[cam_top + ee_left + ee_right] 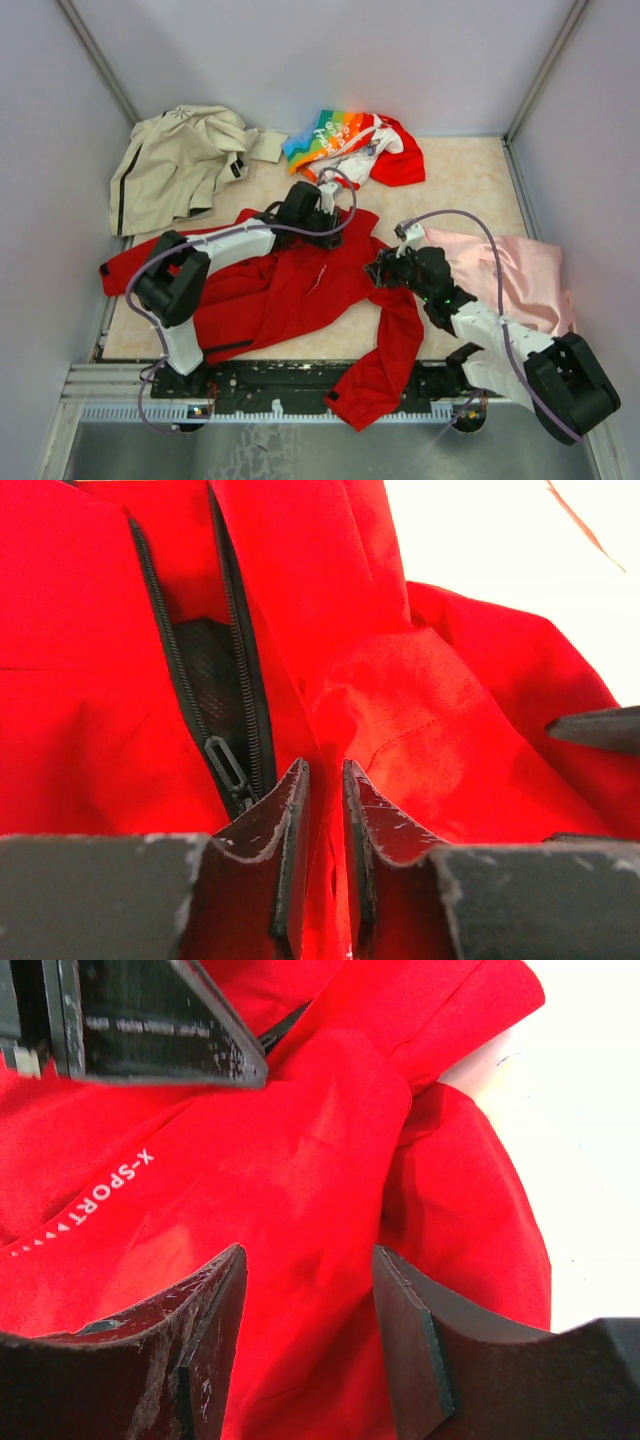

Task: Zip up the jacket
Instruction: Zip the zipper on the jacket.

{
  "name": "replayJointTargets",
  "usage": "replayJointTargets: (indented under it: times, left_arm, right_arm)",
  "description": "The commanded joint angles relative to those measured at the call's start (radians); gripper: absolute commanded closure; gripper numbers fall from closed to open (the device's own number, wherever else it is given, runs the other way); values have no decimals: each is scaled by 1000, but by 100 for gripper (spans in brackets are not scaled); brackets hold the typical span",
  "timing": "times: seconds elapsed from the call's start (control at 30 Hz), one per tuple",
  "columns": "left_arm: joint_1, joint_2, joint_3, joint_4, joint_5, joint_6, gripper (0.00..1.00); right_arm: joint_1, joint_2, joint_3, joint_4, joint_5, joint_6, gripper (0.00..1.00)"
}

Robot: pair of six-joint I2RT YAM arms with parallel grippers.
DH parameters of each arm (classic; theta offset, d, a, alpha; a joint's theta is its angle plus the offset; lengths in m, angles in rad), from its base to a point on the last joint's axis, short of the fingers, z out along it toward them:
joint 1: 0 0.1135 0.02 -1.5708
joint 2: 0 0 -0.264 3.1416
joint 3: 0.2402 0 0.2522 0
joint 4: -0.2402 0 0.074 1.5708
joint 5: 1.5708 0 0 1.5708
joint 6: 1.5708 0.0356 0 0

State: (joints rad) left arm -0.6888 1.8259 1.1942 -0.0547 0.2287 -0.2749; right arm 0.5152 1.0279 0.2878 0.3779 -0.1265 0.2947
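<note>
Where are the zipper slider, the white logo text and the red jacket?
zipper slider (222, 766): left wrist view, its black pull tab.
white logo text (118, 1178): right wrist view, the X-SPORT lettering.
red jacket (290, 295): top external view, mid torso panel.

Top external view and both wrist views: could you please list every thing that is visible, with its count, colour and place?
red jacket: one, bright red, spread at the table's middle, one sleeve reaching over the near rail.
zipper slider: one, dark, on the red jacket's zipper, beside the left pincer.
logo text: one, white, on the red jacket.
beige jacket: one, beige with a black stripe, far left corner.
printed garment: one, rainbow, white and red, far middle.
pink cloth: one, pale pink, right side.
table: one, light beige.
left pincer: one, black, fingers close together at the zipper; grip unclear.
right pincer: one, black, open over the red jacket.
</note>
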Motion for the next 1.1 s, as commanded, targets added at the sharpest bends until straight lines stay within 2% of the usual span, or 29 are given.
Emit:
replayJointTargets:
  times: [0.0,0.17,0.3,0.53,0.67,0.83,1.07]
  left_arm:
    - [-31,-22,-35,32,18,17,77]
    - [-69,-45,-84,45,-52,19,82]
    - [-151,-85,-150,101,-180,58,85]
    - [-223,-119,-276,235,-344,70,85]
    - [-258,-115,-346,345,-430,82,85]
    - [-320,-75,-361,416,-548,126,85]
    - [-395,17,-308,403,-679,198,85]
  right_arm:
    - [6,-41,0,57,43,21,47]
    - [6,-39,39,6,104,25,45]
    - [6,13,140,-81,153,47,42]
    - [1,203,366,-211,212,130,35]
    - [-25,324,457,-243,174,207,34]
    - [-26,430,530,-265,149,231,34]
    - [-22,547,585,-265,151,257,34]
